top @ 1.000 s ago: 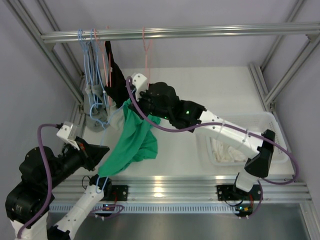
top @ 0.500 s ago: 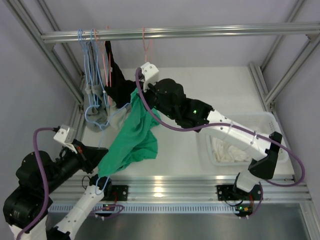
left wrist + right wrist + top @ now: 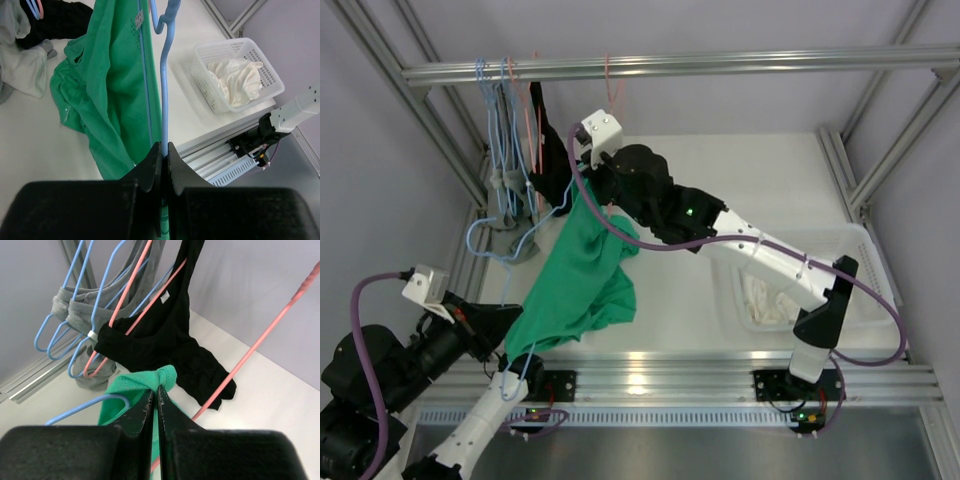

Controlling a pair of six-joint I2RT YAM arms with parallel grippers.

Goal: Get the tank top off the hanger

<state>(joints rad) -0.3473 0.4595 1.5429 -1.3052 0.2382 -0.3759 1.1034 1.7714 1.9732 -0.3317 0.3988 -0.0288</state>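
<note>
The green tank top [image 3: 575, 290] hangs stretched between my two grippers above the table. My left gripper [image 3: 510, 318] is at its lower left end, shut on the wire of the light blue hanger [image 3: 164, 95] that runs through the top [image 3: 110, 85]. One end of the hanger [image 3: 470, 238] sticks out to the left. My right gripper [image 3: 583, 192] is at the upper end, shut on a bunched green strap [image 3: 162, 377]. The blue hanger's curved shoulder [image 3: 85, 407] shows just left of the right gripper [image 3: 155, 389]. The left gripper [image 3: 163, 147] has its jaws tight on the wire.
A black tank top [image 3: 550, 160] on a pink hanger and grey garments [image 3: 75, 310] on blue hangers hang from the back rail [image 3: 720, 65] at the left. A lone pink hanger [image 3: 610, 90] hangs nearby. A white basket [image 3: 868, 250] with white cloth stands at the right.
My left arm has drawn back toward the near left with the hanger. My right gripper has shifted up and back with the strap. The green top is stretched longer.
</note>
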